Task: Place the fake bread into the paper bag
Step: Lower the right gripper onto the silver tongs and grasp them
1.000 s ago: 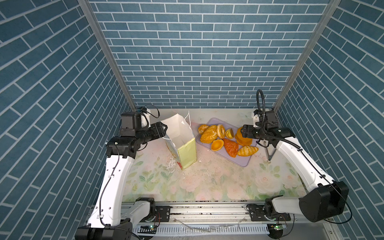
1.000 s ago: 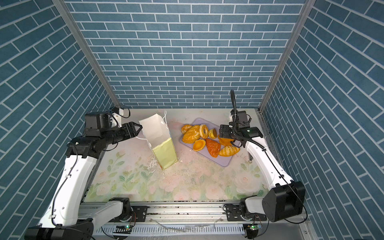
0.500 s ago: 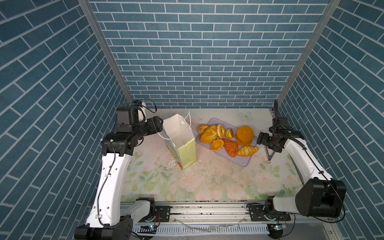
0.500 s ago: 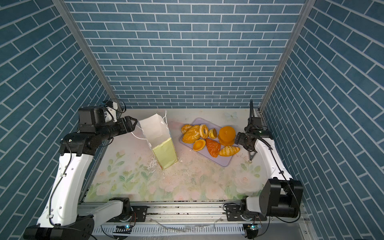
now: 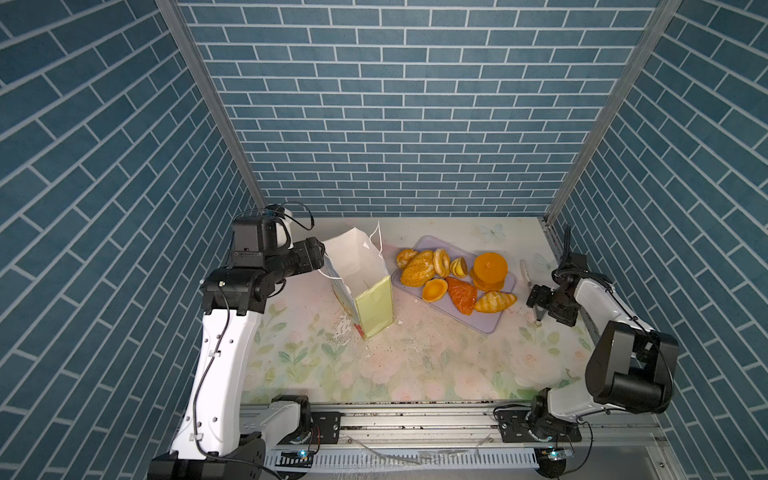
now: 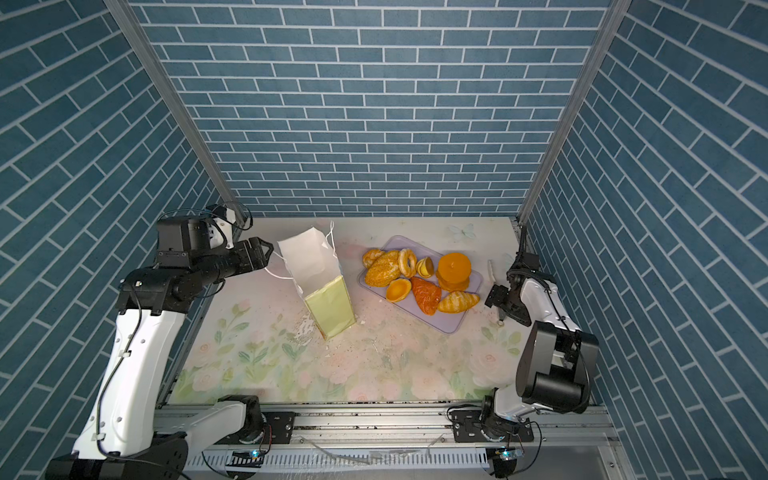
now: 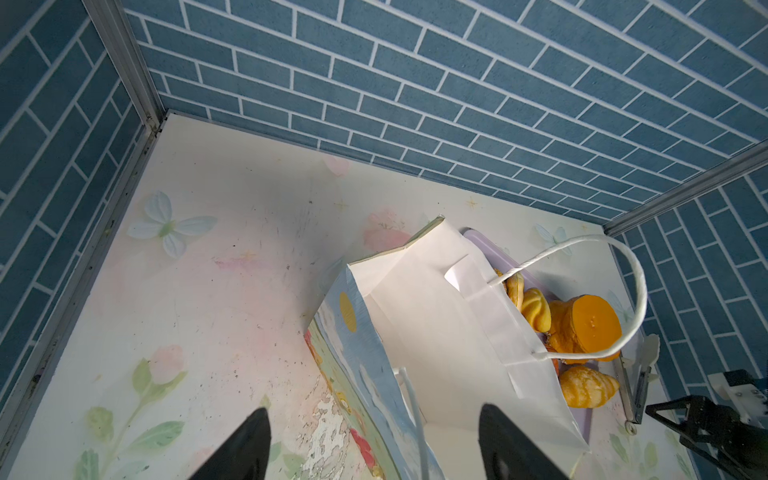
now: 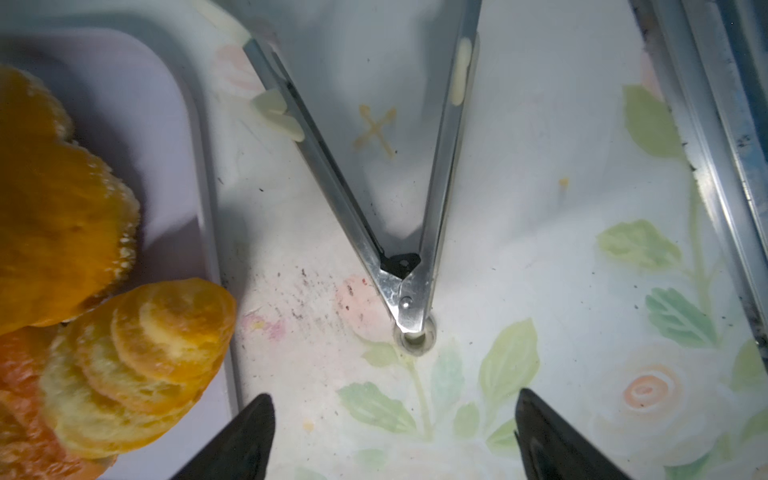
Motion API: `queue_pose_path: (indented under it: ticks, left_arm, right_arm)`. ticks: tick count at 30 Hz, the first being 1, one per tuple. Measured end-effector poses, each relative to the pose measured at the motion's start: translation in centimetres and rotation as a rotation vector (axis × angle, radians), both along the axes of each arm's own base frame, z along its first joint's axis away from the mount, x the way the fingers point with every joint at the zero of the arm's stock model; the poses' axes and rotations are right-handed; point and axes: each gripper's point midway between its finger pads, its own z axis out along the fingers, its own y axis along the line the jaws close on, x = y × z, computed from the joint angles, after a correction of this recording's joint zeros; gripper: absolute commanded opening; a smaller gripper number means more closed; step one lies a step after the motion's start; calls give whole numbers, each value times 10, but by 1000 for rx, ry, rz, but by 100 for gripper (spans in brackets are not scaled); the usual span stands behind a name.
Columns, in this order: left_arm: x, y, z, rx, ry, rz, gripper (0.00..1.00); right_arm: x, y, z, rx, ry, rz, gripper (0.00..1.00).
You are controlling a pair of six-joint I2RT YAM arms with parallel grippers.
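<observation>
The paper bag (image 5: 372, 305) (image 6: 328, 305) stands upright and open, left of centre in both top views, white inside (image 7: 432, 332). Several pieces of fake bread lie on a lavender tray (image 5: 488, 324) (image 6: 453, 322): a seeded loaf (image 5: 417, 268), a pancake stack (image 5: 490, 270) (image 7: 590, 324), croissants (image 5: 494, 301) (image 8: 158, 345). My left gripper (image 5: 321, 259) (image 6: 268, 252) (image 7: 374, 432) is open just left of the bag's rim, holding nothing; the bag's blue side and cord handle (image 7: 415, 411) show between its fingers. My right gripper (image 5: 536, 302) (image 6: 496, 297) (image 8: 392, 432) is open and empty, right of the tray.
Metal tongs (image 8: 409, 286) (image 5: 532, 299) lie spread on the floral table (image 5: 415, 365) between the tray and the right wall rail (image 8: 715, 137), just ahead of my right gripper. Blue brick walls close in the back and both sides.
My right gripper has left the pancake stack on the tray and drawn back right to the tongs. My left gripper has backed slightly off the bag's rim. Both have opened wider.
</observation>
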Motion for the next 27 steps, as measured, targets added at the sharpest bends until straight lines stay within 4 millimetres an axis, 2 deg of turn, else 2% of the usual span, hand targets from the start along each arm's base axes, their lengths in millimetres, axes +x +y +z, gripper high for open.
queue_pose_path:
  ticks: [8,16,23,27]
  left_arm:
    - [-1,1,0,-7,3,10,80]
    - [0,1,-3,-14,9,19,80]
    - [4,2,-13,-9,35,24,80]
    - [7,2,-15,-8,38,25,80]
  right_arm:
    - [5,-6,-24,-6,50,25,88]
    - [8,-23,-50,8,91,2,83]
    - [39,-32,-54,8,76,34,77]
    - [48,-33,-54,12,66,55,72]
